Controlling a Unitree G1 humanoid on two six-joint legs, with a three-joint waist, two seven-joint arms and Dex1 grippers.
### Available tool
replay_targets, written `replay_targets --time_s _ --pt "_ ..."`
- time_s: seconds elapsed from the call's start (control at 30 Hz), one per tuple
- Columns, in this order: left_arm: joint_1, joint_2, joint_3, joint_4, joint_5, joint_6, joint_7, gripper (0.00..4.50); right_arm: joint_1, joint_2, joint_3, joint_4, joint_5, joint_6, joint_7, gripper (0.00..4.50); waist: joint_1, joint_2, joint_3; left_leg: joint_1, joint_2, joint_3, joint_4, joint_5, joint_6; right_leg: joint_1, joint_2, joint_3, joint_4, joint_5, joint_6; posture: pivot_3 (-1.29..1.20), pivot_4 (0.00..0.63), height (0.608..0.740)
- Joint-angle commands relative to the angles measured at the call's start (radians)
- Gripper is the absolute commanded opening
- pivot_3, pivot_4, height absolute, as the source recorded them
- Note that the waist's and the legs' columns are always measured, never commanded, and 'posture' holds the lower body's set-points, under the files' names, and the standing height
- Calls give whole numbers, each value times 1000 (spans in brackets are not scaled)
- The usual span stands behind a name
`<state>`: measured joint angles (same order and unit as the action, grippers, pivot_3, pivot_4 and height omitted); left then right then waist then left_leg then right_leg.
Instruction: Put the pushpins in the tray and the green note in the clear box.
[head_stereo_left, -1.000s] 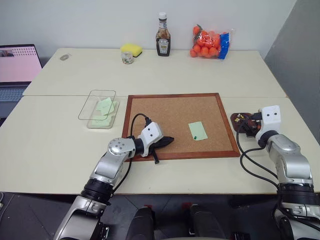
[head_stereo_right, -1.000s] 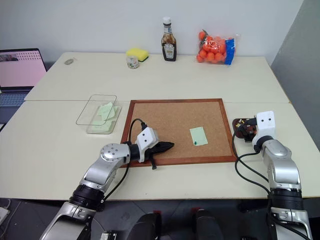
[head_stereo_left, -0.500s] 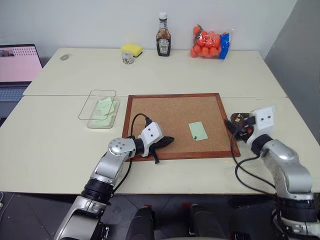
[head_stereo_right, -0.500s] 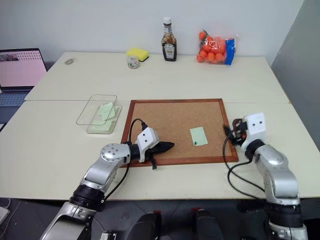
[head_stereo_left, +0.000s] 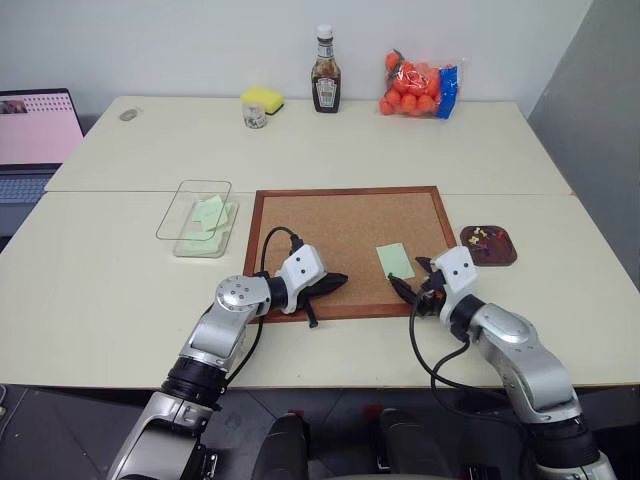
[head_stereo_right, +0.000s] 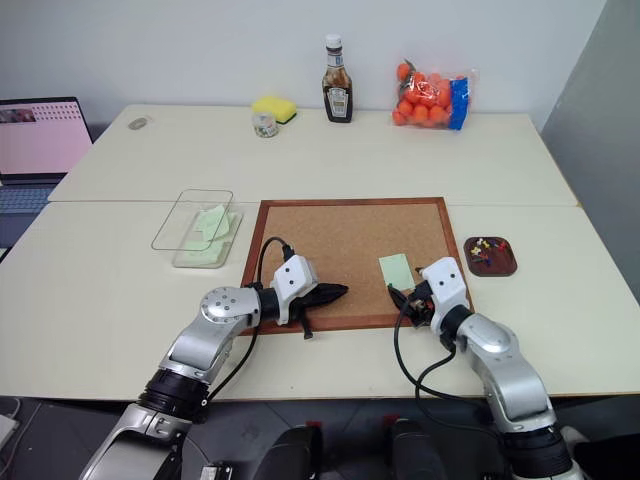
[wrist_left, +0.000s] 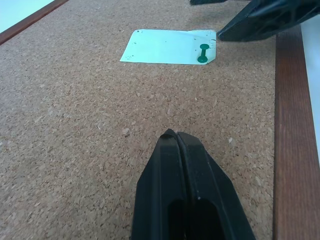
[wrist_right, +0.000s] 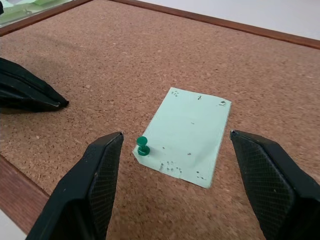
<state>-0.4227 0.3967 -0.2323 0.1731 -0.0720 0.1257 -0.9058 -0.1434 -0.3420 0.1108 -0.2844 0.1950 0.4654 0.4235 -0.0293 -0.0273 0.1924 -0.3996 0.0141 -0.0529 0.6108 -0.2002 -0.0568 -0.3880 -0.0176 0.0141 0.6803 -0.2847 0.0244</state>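
**R gripper spread in front of pinned green note, L gripper closed on corkboard**

Head views: I see the corkboard (head_stereo_left: 352, 250) in the middle of the table (head_stereo_left: 300, 150). The green note (head_stereo_left: 395, 261) lies flat on its right part, a green pushpin (head_stereo_right: 408, 281) at its near corner, very small here, only a dot. The right gripper (head_stereo_left: 412, 285) is just at the near edge of the note, over the cork just inside the board's front frame; I cannot tell if a finger touches the paper. The left gripper (head_stereo_left: 330, 283) lies low on the board's near left part, well apart from the note. The tray (head_stereo_left: 488, 245) is on the table right of the board, with several pushpins (head_stereo_right: 486, 251) inside; colours hard to separate, count not clear. The clear box (head_stereo_left: 197, 216) is left of the board w/ pale green slips already in it. The far edge has a sauce bottle (head_stereo_left: 325, 84), a yellow sponge (head_stereo_left: 262, 98), a small jar (head_stereo_left: 255, 115) and a bag of oranges (head_stereo_left: 417, 84). A laptop (head_stereo_left: 36, 135) is cut off at the left border.

L wrist view: its fingers (wrist_left: 186, 190) are pressed together, nothing between, just above the cork. The note is ahead, pin clear here. The other gripper's black tip (wrist_left: 265, 22) is next to the note's pinned corner, cut by the frame.

R wrist view: fingers (wrist_right: 102, 175) spread wide, empty. The note lies between them and a bit ahead, pin standing upright near the one finger. Small holes are visible in the paper.
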Motion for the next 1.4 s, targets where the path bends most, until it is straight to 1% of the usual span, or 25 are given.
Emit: replay_targets --time_s 0.03,0.17,0.23,0.3,0.37,0.47,0.57,0.7,0.77,0.93,1.07,1.2,1.4 --pt "7 5 -11 6 11 1 0 0 -24 7 15 11 -14 -39 17 3607 0 0 0 0 0 0 0 0 0 0 0 0 0 0 0 0 150 740" --pt "11 6 -11 3 11 1 1 0 -37 19 38 42 -34 -52 21 3607 -1 0 0 0 0 0 0 0 0 0 0 0 0 0 0 0 150 740" --pt "14 6 -10 0 10 2 3 0 -40 22 47 61 -45 -62 18 3242 0 0 0 0 0 0 0 0 0 0 0 0 0 0 0 0 150 740" --pt "17 7 -9 -3 10 2 4 0 -39 24 49 65 -48 -67 19 3028 0 0 0 0 0 0 0 0 0 0 0 0 0 0 0 0 150 740" --pt "19 10 -8 -2 11 0 4 0 -35 22 50 65 -51 -71 23 2463 0 0 0 0 0 0 0 0 0 0 0 0 0 0 0 0 150 740" --pt "22 12 -8 -3 11 -1 3 0 -30 22 50 65 -56 -74 28 1925 0 0 0 0 0 0 0 0 0 0 0 0 0 0 0 0 150 740" --pt "24 13 -8 -4 11 -1 3 0 -26 23 50 64 -59 -76 32 1205 -1 0 0 0 0 0 0 0 0 0 0 0 0 0 0 0 150 740" --pt "19 13 -7 3 12 -5 1 0 -24 19 54 63 -64 -80 41 480 -1 0 0 0 0 0 0 0 0 0 0 0 0 0 0 0 150 740" --pt "17 13 -7 6 12 -6 1 0 -24 18 55 64 -67 -85 42 34 -1 0 0 0 0 0 0 0 0 0 0 0 0 0 0 0 150 740" --pt "14 14 -8 12 14 -10 0 0 -35 11 53 57 -88 -161 40 34 -1 0 0 0 0 0 0 0 0 0 0 0 0 0 0 0 150 740" --pt "15 16 -10 16 17 -17 -1 0 -54 13 32 8 -103 -235 26 34 -1 0 0 0 0 0 0 0 0 0 0 0 0 0 0 0 150 740" --pt "19 16 -14 16 21 -27 -1 0 -62 15 4 -45 -88 -249 16 34 -1 0 0 0 0 0 0 0 0 0 0 0 0 0 0 0 150 740" --pt "21 5 -3 14 3 -12 2 0 -55 -2 -7 -73 -92 -237 24 34 -1 0 0 0 0 0 0 0 0 0 0 0 0 0 0 0 150 740"
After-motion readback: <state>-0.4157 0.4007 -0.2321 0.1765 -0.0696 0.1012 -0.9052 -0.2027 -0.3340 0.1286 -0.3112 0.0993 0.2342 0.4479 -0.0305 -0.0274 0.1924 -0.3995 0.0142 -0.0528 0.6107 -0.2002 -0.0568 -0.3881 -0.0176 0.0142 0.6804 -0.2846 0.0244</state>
